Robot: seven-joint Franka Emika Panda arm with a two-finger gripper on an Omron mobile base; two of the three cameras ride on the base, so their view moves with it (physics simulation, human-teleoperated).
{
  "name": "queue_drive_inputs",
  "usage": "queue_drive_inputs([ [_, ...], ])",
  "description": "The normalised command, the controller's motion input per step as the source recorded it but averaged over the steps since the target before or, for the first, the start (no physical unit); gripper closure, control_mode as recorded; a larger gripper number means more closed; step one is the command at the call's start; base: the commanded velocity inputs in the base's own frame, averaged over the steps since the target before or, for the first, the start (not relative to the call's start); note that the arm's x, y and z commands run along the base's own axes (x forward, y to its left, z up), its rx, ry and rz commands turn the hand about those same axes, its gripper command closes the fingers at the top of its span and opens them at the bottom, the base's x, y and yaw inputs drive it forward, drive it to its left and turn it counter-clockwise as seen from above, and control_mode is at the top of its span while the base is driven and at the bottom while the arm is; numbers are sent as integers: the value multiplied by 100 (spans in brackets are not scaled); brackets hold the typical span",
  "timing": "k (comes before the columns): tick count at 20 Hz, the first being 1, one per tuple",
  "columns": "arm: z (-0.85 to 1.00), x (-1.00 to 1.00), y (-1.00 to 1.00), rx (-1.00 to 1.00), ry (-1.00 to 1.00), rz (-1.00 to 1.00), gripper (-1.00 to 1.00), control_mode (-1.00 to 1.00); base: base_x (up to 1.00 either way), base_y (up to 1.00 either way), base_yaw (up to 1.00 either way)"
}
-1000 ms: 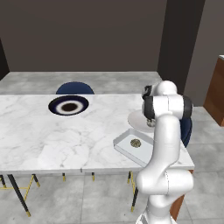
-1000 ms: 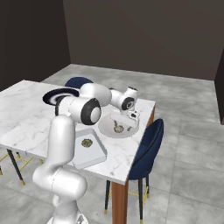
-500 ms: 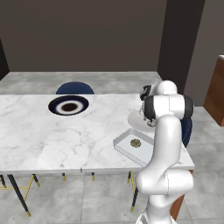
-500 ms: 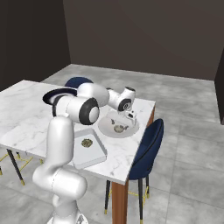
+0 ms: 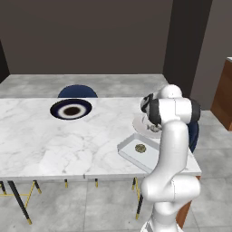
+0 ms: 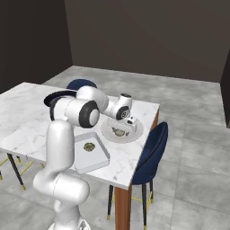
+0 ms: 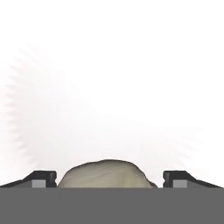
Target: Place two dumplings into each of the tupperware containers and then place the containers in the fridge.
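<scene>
Marble tabletop (image 5: 41,145) on my left; then one tupperware container (image 5: 136,155) holding one dumpling (image 5: 140,147). Rightward, my claw (image 6: 127,128) hangs spread wide over the grey plate (image 6: 134,133), another dumpling (image 7: 107,174) between its tips. Probably soft, light: I'd pinch its sides gently.

The white marble surface (image 5: 54,145) carries a navy plate (image 5: 71,109) toward its far side, a pale round plate (image 6: 134,131) near the right end, and just beside it a clear container (image 5: 136,153).
</scene>
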Motion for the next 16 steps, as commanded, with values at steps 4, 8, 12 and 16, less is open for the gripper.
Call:
queue_drive_inputs([
  [4,-33,-9,0,-3,-3,-2,100,-100,0,0,0],
  [8,36,-67,0,2,0,-13,100,-100,0,0,0],
  [12,97,-71,9,0,0,-12,100,-100,0,0,0],
  [16,100,-98,0,0,0,-4,100,-100,0,0,0],
])
